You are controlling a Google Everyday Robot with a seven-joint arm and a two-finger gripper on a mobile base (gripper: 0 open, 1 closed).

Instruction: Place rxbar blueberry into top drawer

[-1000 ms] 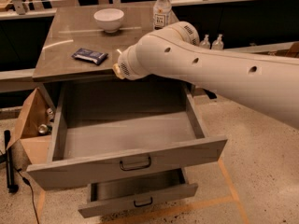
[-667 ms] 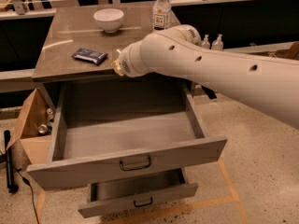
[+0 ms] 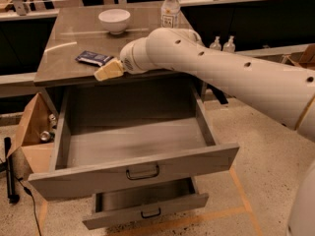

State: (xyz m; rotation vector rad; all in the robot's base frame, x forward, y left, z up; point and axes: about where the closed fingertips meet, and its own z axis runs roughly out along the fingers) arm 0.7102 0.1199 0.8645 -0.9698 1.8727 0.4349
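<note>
The rxbar blueberry (image 3: 93, 58), a flat dark navy bar, lies on the left part of the grey counter (image 3: 74, 38). The gripper (image 3: 108, 71), pale yellow at the end of the white arm, sits just right of and a little nearer than the bar, over the counter's front edge. The top drawer (image 3: 133, 151) is pulled wide open below the counter, its inside bare, with a dark handle (image 3: 142, 172) on its front panel.
A white bowl (image 3: 114, 20) and a clear water bottle (image 3: 170, 8) stand at the back of the counter. A smaller lower drawer (image 3: 145, 208) is partly open. A cardboard box (image 3: 32, 127) with cans sits on the floor at left. Two small bottles (image 3: 221, 44) stand behind the arm.
The gripper has moved left along the counter's front edge, closer to the bar. The bar and drawers have not moved.
</note>
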